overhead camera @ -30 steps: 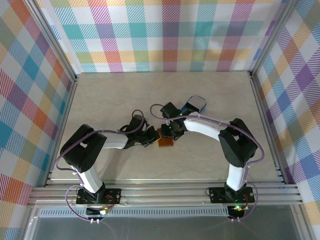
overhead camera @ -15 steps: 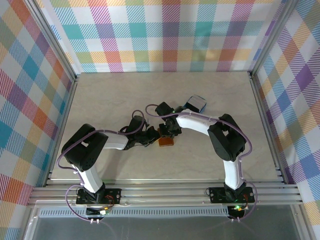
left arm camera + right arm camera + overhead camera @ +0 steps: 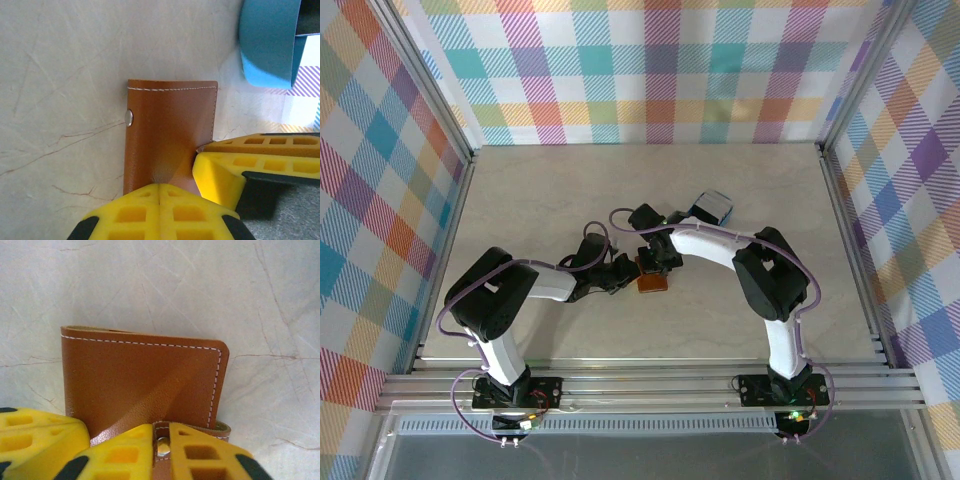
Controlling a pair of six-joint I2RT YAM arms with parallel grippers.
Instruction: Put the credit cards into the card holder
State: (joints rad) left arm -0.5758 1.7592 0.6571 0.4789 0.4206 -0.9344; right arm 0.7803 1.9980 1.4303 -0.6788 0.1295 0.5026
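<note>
The card holder (image 3: 652, 283) is a brown leather wallet lying folded shut on the table between both grippers. My left gripper (image 3: 159, 186) is shut, its fingertips together and pressing on the card holder's (image 3: 170, 130) near edge. My right gripper (image 3: 161, 447) is shut on the snap tab (image 3: 162, 440) at the card holder's (image 3: 145, 375) edge, with the metal stud between its fingers. From above, the left gripper (image 3: 625, 275) meets the wallet from the left and the right gripper (image 3: 656, 262) from behind. The credit cards are out of view.
A blue rounded tray (image 3: 712, 208) sits just behind and right of the right gripper, and the tray (image 3: 270, 40) also appears beyond the wallet in the left wrist view. Checked walls and metal rails (image 3: 840, 200) border the pale table (image 3: 550, 190).
The right gripper's fingers have closed in onto the snap tab, and the right arm's elbow has swung left toward the wallet. The left arm has held still.
</note>
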